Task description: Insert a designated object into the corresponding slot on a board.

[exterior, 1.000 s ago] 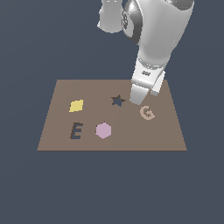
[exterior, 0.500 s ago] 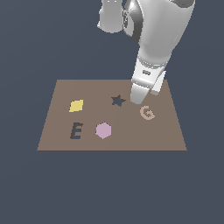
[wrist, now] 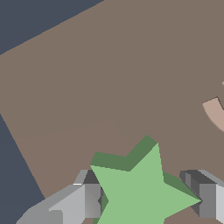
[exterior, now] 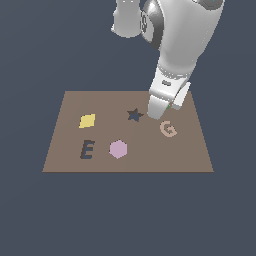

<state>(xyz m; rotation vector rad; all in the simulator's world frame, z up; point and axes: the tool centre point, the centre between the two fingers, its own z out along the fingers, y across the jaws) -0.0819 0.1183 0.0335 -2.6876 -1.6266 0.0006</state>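
Here the green star (wrist: 142, 194) sits between the two fingers (wrist: 85, 201) of the gripper (exterior: 161, 111), shown close up in the wrist view. One finger touches the star's side; the other stands at the tip of a point, so the gripper looks clamped on the star or just about to be, with the jaws only as far apart as the piece is wide. A darker green shadow lies right under the star on the board (exterior: 65, 150), which suggests it rests on the surface or hangs barely above it.

In the exterior view the gripper is down at the board, toward its far edge and nearer the exterior view's right corner; only a sliver of green shows beside it. The slot (exterior: 134, 115) lies just beside the gripper, toward the exterior view's left, and apart from it. The G (exterior: 169, 129) is just in front of the gripper.

The step in hand looks like the grasp, before any carrying. Next, I judge, the arm must lift the star, move it sideways over the slot, turn it so the five points line up, then lower it.

The diamond (exterior: 87, 120), hexagon (exterior: 118, 148) and E (exterior: 87, 149) lie well clear, toward the exterior view's left edge.
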